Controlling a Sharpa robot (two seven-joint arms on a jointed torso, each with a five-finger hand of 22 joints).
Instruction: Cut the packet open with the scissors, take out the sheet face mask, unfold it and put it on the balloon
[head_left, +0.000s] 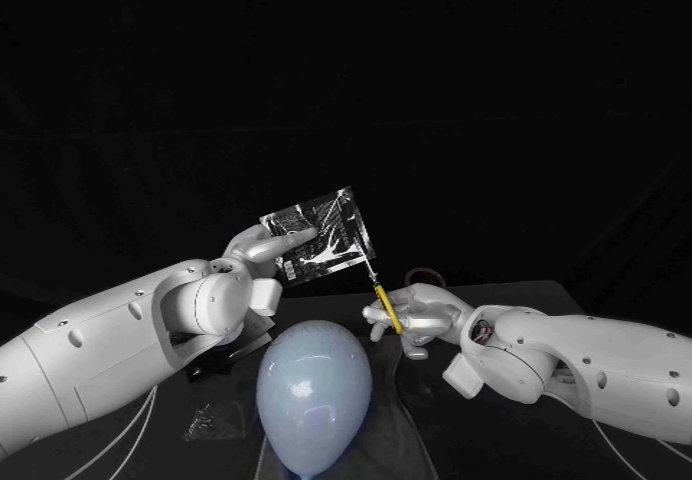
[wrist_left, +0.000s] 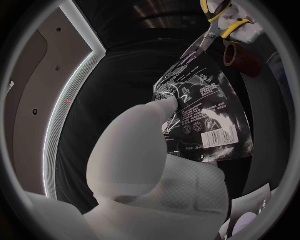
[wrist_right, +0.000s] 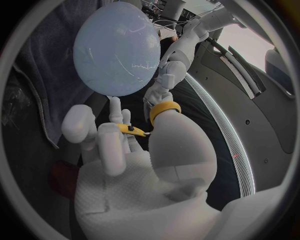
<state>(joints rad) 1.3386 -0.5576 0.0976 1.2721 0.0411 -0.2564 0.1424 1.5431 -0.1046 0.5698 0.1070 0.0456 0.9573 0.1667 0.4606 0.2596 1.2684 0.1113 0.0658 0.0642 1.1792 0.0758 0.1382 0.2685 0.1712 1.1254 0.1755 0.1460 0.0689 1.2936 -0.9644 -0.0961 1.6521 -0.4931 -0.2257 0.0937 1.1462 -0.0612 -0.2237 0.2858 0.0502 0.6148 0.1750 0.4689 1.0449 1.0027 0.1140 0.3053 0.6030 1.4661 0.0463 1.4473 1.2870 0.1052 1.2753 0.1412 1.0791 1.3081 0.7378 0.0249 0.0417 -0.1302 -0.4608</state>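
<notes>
I see L hand (head_left: 274, 245) pinching packet (head_left: 325, 237) above black table (head_left: 490, 440) | R hand (head_left: 411, 312) grips scissors (head_left: 384, 300), blades at packet edge | balloon (head_left: 313, 395) on table btwn arms | room dark

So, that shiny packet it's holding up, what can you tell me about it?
The packet is a flat, glossy, foil-like pouch, dark with white print and a barcode. No cut shows on it. It hangs tilted in the air. The left hand pinches one edge, and the scissors, held in the right hand, point their tips at its opposite corner.
</notes>
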